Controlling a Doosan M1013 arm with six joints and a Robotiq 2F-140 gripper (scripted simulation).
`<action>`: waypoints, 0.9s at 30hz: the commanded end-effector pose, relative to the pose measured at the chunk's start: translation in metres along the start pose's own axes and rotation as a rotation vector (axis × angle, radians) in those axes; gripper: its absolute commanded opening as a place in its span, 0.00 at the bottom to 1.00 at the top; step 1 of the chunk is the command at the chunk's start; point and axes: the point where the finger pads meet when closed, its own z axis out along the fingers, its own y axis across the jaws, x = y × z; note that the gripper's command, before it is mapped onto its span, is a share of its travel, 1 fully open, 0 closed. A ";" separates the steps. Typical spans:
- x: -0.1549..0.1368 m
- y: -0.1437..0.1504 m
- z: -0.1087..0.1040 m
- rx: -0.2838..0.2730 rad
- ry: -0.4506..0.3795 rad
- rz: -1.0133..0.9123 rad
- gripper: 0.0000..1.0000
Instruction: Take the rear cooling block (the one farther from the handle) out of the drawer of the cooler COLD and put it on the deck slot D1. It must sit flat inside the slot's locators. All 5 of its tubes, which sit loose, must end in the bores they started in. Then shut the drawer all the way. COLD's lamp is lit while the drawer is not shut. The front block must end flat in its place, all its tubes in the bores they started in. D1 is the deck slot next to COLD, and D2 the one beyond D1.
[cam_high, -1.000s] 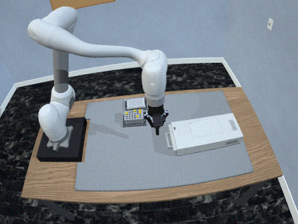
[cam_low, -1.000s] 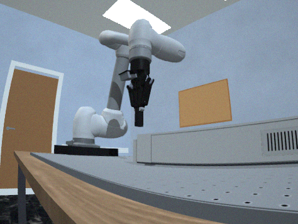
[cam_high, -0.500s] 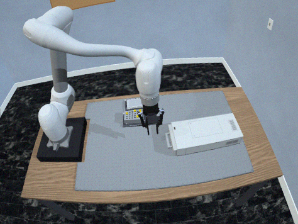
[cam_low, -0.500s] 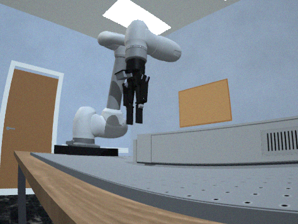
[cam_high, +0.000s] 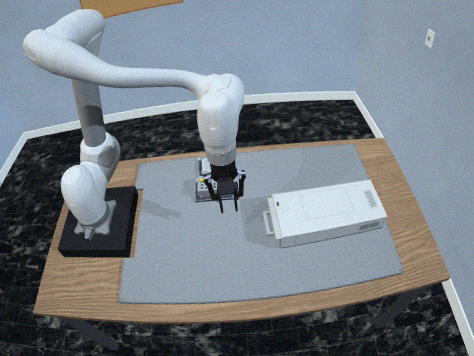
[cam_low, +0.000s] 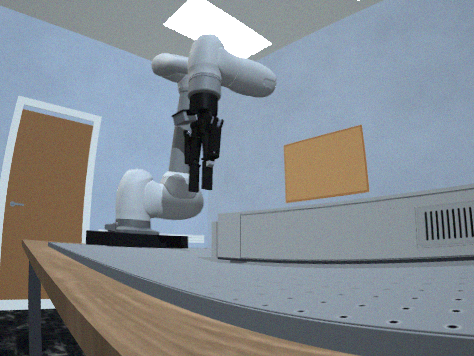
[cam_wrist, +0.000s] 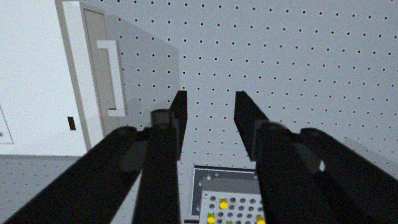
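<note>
The cooler COLD is a long white box. Its drawer handle stands close against the front, and the drawer looks shut. The small lamp looks dark. A cooling block with several yellow tubes lies in a deck slot and looks flat. The gripper partly hides it, so not all tubes show. The drawer's inside is hidden. My gripper is partly open and empty, in the air between that slot and the handle.
A second deck slot with a pale item lies behind the first, partly hidden by the arm. The robot's black base stands at the table's left. A perforated grey mat lies under the cooler and slots.
</note>
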 end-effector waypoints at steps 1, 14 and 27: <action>0.000 0.012 -0.006 0.001 0.000 0.000 0.35; 0.000 0.028 -0.013 0.001 0.000 0.000 0.35; 0.000 0.028 -0.013 0.001 0.000 0.000 0.35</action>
